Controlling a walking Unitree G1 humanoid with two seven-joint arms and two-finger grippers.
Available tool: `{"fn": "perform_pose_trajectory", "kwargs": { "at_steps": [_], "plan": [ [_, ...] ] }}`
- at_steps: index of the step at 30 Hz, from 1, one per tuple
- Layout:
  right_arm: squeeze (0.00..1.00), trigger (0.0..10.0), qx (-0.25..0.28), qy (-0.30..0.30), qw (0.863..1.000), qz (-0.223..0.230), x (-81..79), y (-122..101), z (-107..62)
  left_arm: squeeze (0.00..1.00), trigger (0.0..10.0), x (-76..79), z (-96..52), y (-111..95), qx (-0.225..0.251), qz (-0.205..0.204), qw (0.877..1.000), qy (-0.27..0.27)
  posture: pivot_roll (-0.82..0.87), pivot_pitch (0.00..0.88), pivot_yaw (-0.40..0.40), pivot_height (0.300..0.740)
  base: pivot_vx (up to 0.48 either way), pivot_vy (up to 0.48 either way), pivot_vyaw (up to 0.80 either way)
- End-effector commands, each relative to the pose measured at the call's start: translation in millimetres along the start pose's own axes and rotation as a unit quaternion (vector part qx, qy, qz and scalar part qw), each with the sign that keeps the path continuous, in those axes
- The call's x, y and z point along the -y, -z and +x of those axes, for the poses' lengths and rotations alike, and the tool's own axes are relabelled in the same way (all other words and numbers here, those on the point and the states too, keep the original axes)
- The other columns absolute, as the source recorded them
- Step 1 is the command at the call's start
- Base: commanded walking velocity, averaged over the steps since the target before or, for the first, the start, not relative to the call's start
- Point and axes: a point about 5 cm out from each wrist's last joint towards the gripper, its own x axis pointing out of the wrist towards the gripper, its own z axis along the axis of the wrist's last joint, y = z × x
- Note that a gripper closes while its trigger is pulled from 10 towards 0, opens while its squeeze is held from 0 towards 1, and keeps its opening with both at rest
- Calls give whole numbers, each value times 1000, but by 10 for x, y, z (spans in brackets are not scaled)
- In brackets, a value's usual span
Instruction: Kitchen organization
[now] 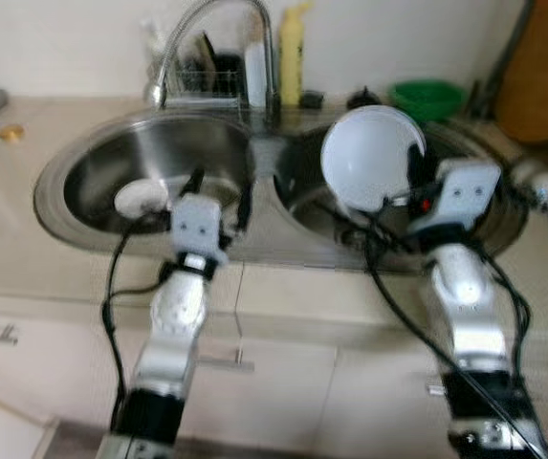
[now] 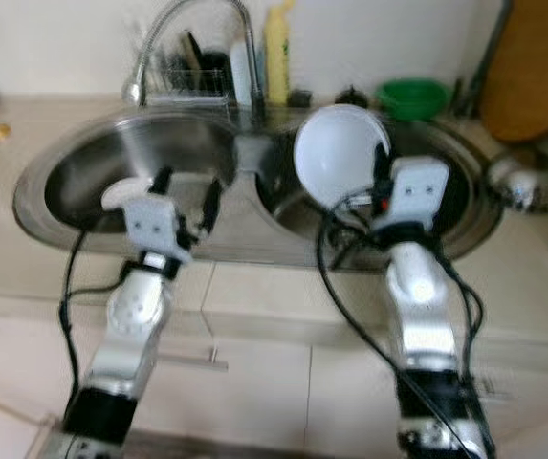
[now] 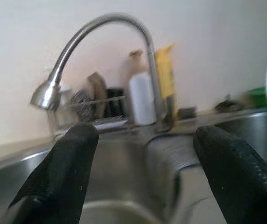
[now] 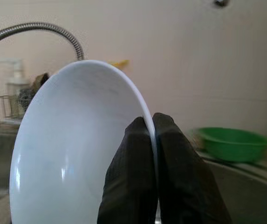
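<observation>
Double stainless sink [image 1: 101, 134] set in a beige bench [image 1: 25, 258], two round basins side by side. White bowl [image 1: 371, 156]: held on edge above the right basin [image 1: 503, 225], hollow side facing the camera, rim pinched between the closed jaws of the right gripper [image 4: 152, 128]; in the right wrist view the two black fingers [image 4: 128, 182] press on either side of the rim. Left gripper [image 1: 219, 196]: jaws open wide with nothing between them, poised over the near edge of the left basin [image 1: 87, 177], fingers pointing toward 12 o'clock. Small white round item [image 1: 142, 196]: lying on the floor of the left basin, kind not discernible. Gooseneck faucet [image 1: 218, 29]: at 12 o'clock on the divider between the basins, spout arching over the left basin. Yellow bottle [image 1: 293, 53] and white bottle [image 3: 141, 98]: just beside the faucet base. Wire caddy [image 1: 197, 76]: at 11 o'clock behind the left basin, holding dark items. Green bowl [image 1: 428, 98]: at 1 o'clock behind the right basin. Wooden board [image 1: 541, 72]: upright at 2 o'clock against the wall. Picture blurred.
</observation>
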Motion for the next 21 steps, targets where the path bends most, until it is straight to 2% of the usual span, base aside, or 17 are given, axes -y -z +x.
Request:
{"fn": "perform_pose_trajectory", "kwargs": {
  "at_steps": [1,4,6,10,11,12,17,18,19,20,21],
  "plan": [
    [0,0,-18,23,999,-20,110,37,1,0,10000,44,12,-18,3,-3,1000,5,-84,0,24,740,0,0,0],
    [0,0,-35,34,998,-30,145,84,1,0,10000,47,10,-16,2,-3,1000,6,-84,0,24,740,0,0,0],
    [0,0,-73,63,994,-44,235,183,1,0,10000,52,11,-15,2,-3,1000,8,-84,0,22,740,0,0,0],
    [0,0,-99,88,990,-53,318,244,1,0,10000,53,10,-16,3,-4,1000,9,-84,0,21,740,0,0,0],
    [0,6941,-107,97,988,-54,340,262,1,0,10000,53,9,-15,3,-4,1000,9,-84,0,21,740,0,0,0],
    [0,10000,-117,100,987,-55,353,279,8,0,10000,54,9,-15,3,-4,1000,9,-85,0,21,740,0,0,0],
    [0,10000,-134,93,984,-65,349,316,17,0,10000,63,6,-13,2,-4,1000,11,-87,0,21,740,0,0,0],
    [255,10000,-141,84,984,-68,331,336,10,0,10000,63,5,-11,1,-3,1000,11,-87,0,21,740,0,0,0],
    [255,10000,-146,78,984,-69,319,347,4,0,10000,63,5,-10,1,-3,1000,12,-87,0,21,740,0,0,0],
    [824,10000,-154,72,983,-72,308,368,-4,0,10000,63,6,-9,1,-3,1000,12,-87,0,21,740,0,0,0],
    [1000,10000,-170,57,981,-74,279,414,-19,0,10000,64,6,-9,0,-3,1000,12,-89,0,21,740,0,0,0]
  ]
}}
